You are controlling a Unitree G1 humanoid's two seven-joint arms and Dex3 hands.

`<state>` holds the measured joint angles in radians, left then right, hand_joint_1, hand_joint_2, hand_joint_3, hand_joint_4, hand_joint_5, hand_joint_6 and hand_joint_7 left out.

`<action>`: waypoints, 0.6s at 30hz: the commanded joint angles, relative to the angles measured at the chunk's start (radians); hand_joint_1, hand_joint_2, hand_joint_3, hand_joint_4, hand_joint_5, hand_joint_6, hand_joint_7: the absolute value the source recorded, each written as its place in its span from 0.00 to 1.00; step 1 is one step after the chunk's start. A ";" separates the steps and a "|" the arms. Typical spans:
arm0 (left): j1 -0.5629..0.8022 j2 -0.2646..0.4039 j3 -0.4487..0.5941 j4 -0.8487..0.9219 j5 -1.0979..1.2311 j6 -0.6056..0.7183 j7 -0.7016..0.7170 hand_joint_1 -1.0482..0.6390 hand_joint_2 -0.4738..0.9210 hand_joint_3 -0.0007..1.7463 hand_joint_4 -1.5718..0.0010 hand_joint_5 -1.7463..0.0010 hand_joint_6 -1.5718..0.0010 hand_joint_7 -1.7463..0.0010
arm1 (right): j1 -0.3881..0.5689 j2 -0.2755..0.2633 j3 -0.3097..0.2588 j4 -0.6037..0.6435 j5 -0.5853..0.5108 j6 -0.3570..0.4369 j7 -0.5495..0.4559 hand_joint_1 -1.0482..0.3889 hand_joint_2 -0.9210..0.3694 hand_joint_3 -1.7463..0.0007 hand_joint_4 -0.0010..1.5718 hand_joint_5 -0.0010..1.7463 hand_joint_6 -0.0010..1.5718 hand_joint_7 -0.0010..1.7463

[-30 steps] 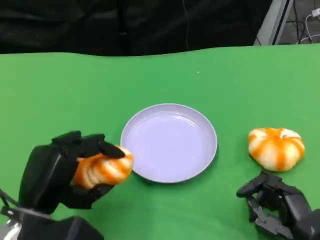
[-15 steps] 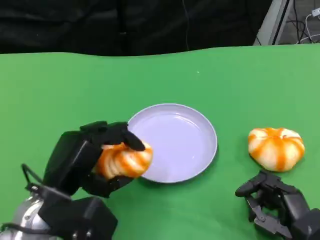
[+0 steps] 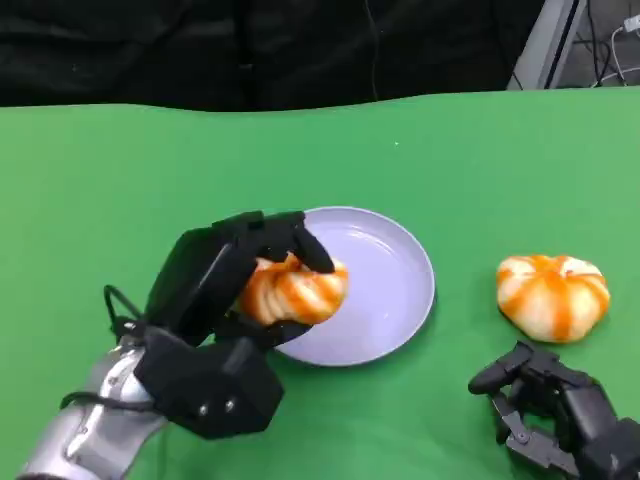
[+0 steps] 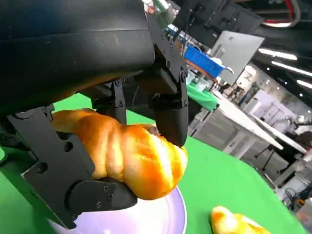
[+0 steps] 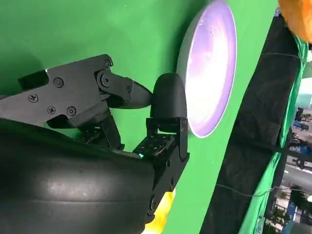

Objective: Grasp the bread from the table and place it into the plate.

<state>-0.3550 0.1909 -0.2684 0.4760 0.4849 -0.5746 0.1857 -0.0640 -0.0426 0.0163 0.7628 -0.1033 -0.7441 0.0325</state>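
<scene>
— What was on the left side?
— The left hand (image 3: 235, 285) gripped a bread (image 3: 292, 290), fingers wrapped over and under it, holding it above the left rim of the plate (image 3: 395, 305).
— And the middle?
— The pale plate sat on the green table (image 3: 120, 190), nothing lying in it.
— The right?
— A second bread (image 3: 552, 295) lay on the table, apart from the plate. Just below it the right hand (image 3: 550, 405) held nothing, fingers bent and closed together.
</scene>
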 commanded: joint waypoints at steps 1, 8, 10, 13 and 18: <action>-0.066 -0.012 -0.011 0.074 0.007 0.012 -0.002 0.57 0.86 0.48 0.53 0.02 0.54 0.22 | -0.001 -0.004 0.000 0.002 0.002 -0.005 -0.007 0.61 0.06 0.63 0.43 1.00 0.47 0.71; -0.157 -0.034 -0.037 0.229 0.009 -0.013 0.002 0.59 0.88 0.43 0.53 0.03 0.53 0.24 | -0.002 -0.004 0.004 0.005 -0.002 -0.009 -0.012 0.63 0.05 0.64 0.44 1.00 0.47 0.72; -0.183 -0.038 -0.045 0.280 0.014 -0.023 0.013 0.60 0.89 0.41 0.51 0.07 0.50 0.28 | -0.001 -0.005 0.005 0.004 -0.005 -0.009 -0.013 0.63 0.05 0.64 0.43 1.00 0.47 0.72; -0.219 -0.054 -0.049 0.367 0.004 -0.040 0.008 0.61 0.90 0.40 0.50 0.09 0.49 0.30 | 0.001 -0.004 0.006 0.004 -0.004 -0.009 -0.015 0.62 0.05 0.64 0.44 1.00 0.47 0.72; -0.259 -0.072 -0.062 0.458 0.012 -0.051 0.013 0.61 0.92 0.35 0.52 0.07 0.49 0.31 | 0.000 -0.001 0.007 0.004 -0.010 -0.010 -0.025 0.63 0.06 0.64 0.44 1.00 0.47 0.72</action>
<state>-0.5797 0.1170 -0.3233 0.8944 0.4917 -0.6094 0.1878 -0.0656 -0.0401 0.0220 0.7643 -0.1075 -0.7473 0.0176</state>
